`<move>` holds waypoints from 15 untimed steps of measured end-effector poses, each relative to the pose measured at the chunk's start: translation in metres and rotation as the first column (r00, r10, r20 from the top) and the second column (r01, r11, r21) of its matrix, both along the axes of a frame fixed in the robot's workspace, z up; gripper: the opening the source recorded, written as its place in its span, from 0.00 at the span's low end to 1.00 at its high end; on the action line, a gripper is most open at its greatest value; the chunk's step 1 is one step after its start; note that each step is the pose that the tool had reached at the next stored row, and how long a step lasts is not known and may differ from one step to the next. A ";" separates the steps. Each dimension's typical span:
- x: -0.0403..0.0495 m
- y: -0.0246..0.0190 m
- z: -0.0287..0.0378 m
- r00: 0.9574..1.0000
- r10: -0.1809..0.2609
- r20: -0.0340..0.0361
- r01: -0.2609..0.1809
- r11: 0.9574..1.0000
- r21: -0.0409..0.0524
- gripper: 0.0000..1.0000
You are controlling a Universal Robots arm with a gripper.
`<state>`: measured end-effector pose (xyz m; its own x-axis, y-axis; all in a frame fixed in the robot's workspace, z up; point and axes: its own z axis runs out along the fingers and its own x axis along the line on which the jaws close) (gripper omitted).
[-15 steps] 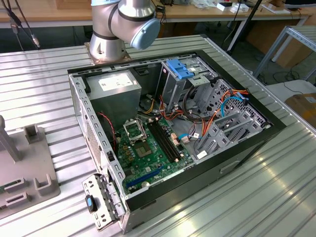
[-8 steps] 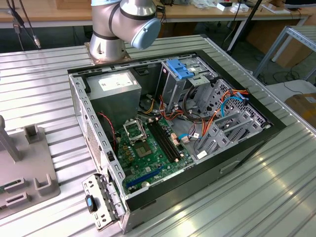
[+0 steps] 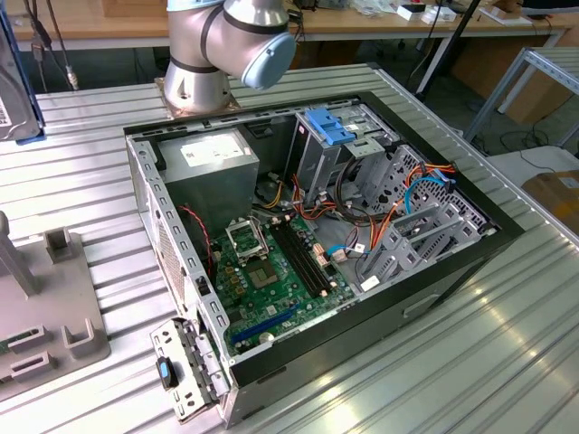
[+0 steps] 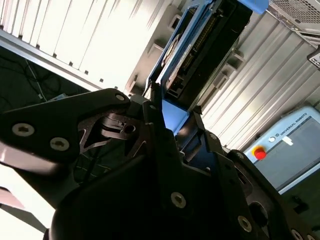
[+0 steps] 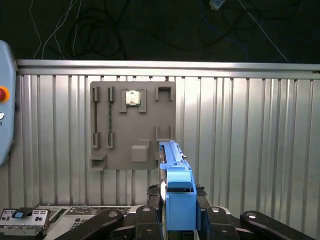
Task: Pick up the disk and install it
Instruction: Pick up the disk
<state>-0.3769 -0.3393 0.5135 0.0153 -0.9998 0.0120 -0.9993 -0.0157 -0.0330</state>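
Tool (image 5: 179,199) pinching disk (image 5: 173,161) by blue end tab over ribbed tabletop (image 5: 245,140). Long axis runs straight out from tool, toward grey plate (image 5: 120,140). Open computer case (image 3: 150,194) holds green motherboard (image 3: 271,271).

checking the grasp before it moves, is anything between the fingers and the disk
Nothing visible. In the second wrist view the disk sits clamped directly between the fingers of the gripper, with no cable or other part wedged in.
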 end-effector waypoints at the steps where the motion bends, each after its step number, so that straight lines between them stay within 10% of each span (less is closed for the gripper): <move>1: 0.0029 0.0005 0.0000 1.000 0.000 0.000 0.000 1.000 0.000 0.37; 15: 0.0836 0.0113 0.0000 1.000 0.002 0.000 -0.002 1.000 0.000 0.37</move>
<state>-0.2934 -0.3281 0.5134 0.0175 -0.9998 0.0120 -0.9993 -0.0179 -0.0329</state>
